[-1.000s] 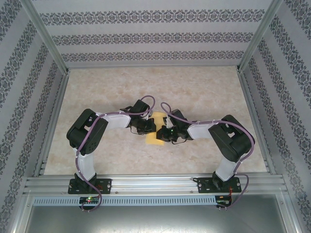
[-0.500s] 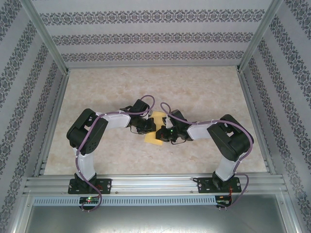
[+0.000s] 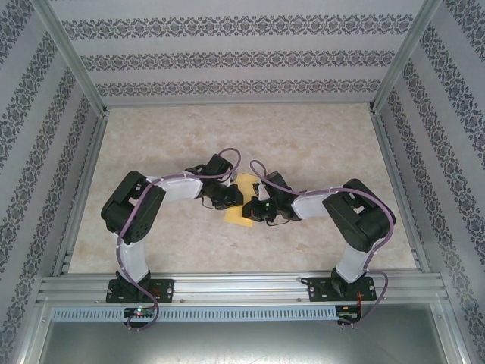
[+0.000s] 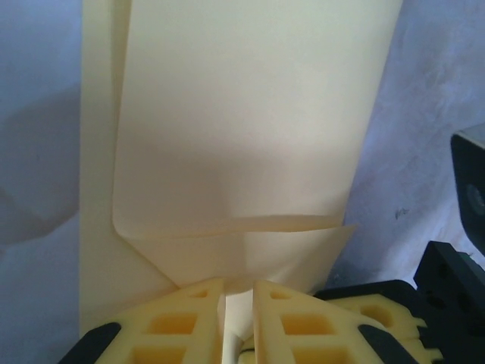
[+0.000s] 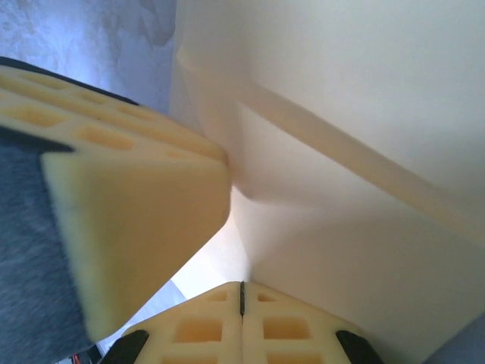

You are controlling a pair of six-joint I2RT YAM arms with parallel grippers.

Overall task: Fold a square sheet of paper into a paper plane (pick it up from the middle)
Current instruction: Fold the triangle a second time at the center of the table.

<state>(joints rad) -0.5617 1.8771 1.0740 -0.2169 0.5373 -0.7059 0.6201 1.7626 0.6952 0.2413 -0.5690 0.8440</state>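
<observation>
The right gripper [image 5: 242, 290] is closed, its pads meeting flush, and a crease of the yellow sheet of paper [image 4: 242, 114] runs down into the seam, so the sheet looks pinched there. The left gripper [image 4: 239, 296] has its pads a sliver apart with a folded edge of the sheet between them. Whether it grips that edge or merely brackets it cannot be told. The two grippers face each other over the middle of the table [image 3: 318, 144], with the partly folded sheet between them and one flap bowing upward. If the left pads let go before the fold is pressed flat, the flap would likely spring open. A pull from the right gripper could then drag the sheet askew or tear the crease.
</observation>
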